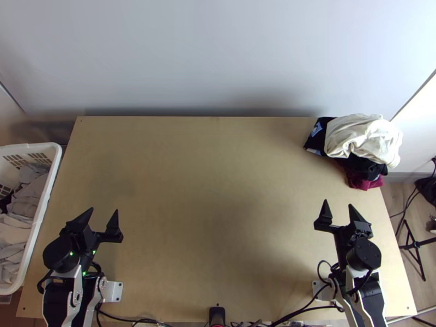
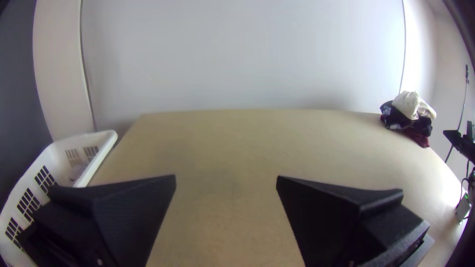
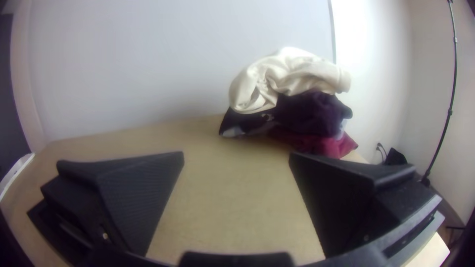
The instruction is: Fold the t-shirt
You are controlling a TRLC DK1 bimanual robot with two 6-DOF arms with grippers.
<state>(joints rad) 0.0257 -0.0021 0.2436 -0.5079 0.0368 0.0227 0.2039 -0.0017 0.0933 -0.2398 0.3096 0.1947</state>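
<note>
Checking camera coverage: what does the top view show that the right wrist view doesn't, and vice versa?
Top view: the open left tool and clothes inside the basket. Right wrist view: a dark panel beyond the basket side and the upper pole of a stand. Both: the garment pile, the open right tool, the table and the basket's rim.

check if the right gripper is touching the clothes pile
Apart. The top view shows bare table between the right gripper, its fingers open, and the clothes pile near the table's far right corner.
</note>
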